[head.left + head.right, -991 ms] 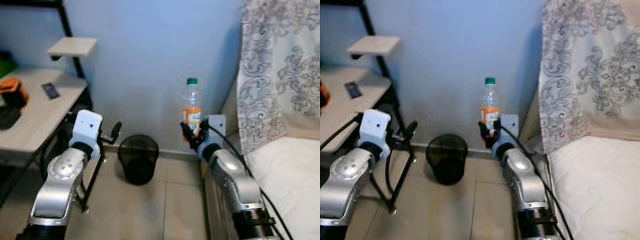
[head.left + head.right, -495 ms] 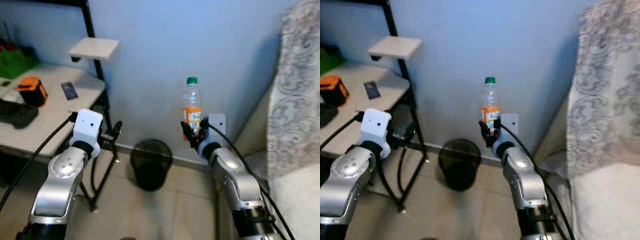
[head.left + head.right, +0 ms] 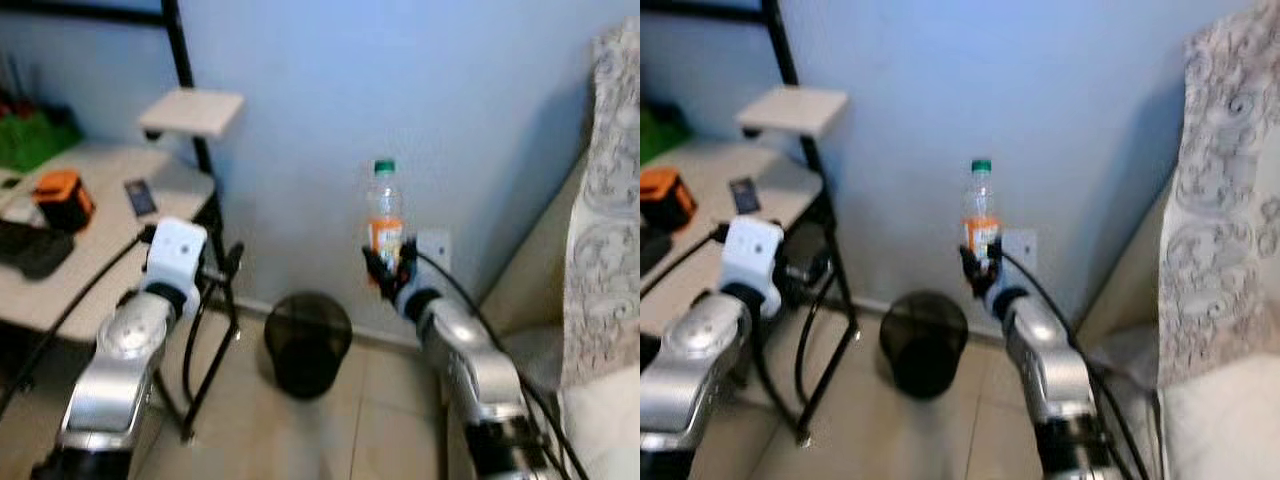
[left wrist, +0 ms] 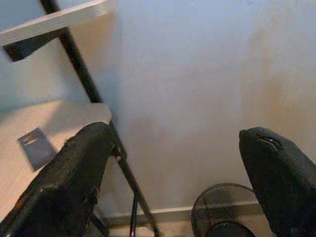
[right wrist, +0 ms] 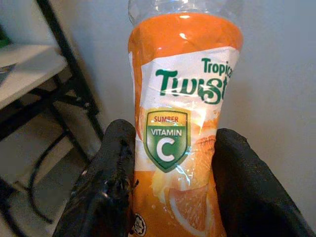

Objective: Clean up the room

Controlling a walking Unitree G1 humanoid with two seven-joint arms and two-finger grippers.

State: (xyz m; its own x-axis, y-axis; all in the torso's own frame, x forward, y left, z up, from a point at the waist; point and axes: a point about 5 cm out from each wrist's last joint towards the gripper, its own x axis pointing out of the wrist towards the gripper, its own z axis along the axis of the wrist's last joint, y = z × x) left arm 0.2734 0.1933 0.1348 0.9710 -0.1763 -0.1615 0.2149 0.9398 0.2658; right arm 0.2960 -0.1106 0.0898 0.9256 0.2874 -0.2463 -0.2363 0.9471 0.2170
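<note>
Two right end effector point(image 5: 170, 192) fingers point(image 5: 106, 182) clamp the Tropicana Twister bottle point(image 5: 185, 123) label.

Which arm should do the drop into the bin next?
Right. The right gripper is already shut on the orange drink bottle, held upright just to the right of the black mesh wastebasket on the floor. The left gripper is open and holds nothing, beside the desk.

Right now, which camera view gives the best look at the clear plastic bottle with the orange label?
The right wrist view: the clear plastic bottle with the orange label looms close, its print readable, clamped by the right gripper. Both eye views show it small and blurred but whole, upright with its green cap. The left wrist view faces the wall.
</note>
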